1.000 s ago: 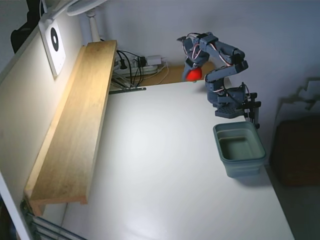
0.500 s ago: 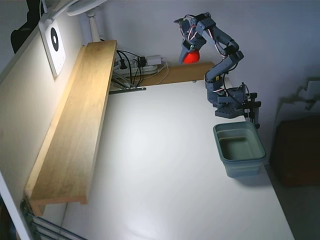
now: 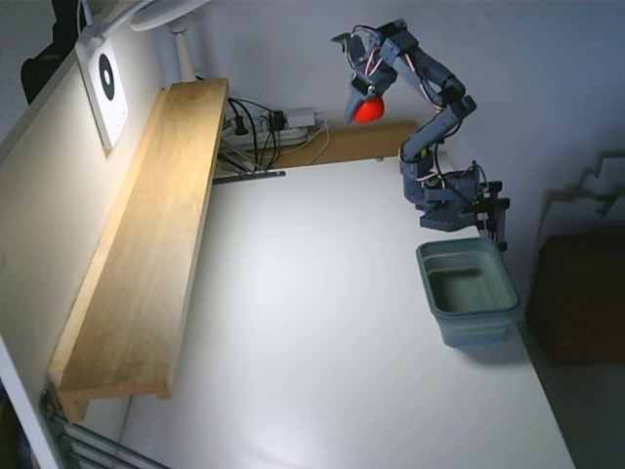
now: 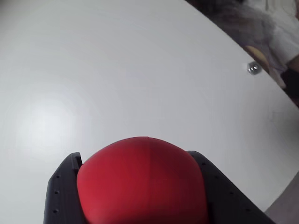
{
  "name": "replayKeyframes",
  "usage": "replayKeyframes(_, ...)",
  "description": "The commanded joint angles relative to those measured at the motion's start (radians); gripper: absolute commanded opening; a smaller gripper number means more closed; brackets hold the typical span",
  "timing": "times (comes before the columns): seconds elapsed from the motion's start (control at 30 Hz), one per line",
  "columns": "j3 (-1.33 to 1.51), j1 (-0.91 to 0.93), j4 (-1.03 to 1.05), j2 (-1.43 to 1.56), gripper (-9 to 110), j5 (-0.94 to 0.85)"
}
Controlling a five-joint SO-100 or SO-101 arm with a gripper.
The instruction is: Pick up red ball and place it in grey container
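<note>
The red ball [image 3: 368, 109] is held in my gripper [image 3: 365, 106], raised high above the back of the white table [image 3: 322, 322]. In the wrist view the ball [image 4: 142, 182] fills the lower middle, clamped between the two dark fingers [image 4: 60, 196]. The grey container [image 3: 468, 290] stands on the table's right side in the fixed view, in front of the arm's base, with nothing visible inside it. It lies to the right of and nearer than the gripper. The container does not show in the wrist view.
A long wooden shelf [image 3: 146, 244] runs along the left wall. A power strip with cables [image 3: 269, 127] and a wooden board [image 3: 361, 145] lie at the back. The arm's base [image 3: 454, 200] is clamped at the right edge. A small metal object [image 4: 253, 68] lies near the table edge.
</note>
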Motion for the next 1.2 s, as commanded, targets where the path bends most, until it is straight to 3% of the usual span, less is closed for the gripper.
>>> replayKeyframes(0.0,-0.035,-0.093,0.009,-0.002,23,0.005)
replayKeyframes(1.17,-0.035,-1.116,0.009,-0.002,23,0.005)
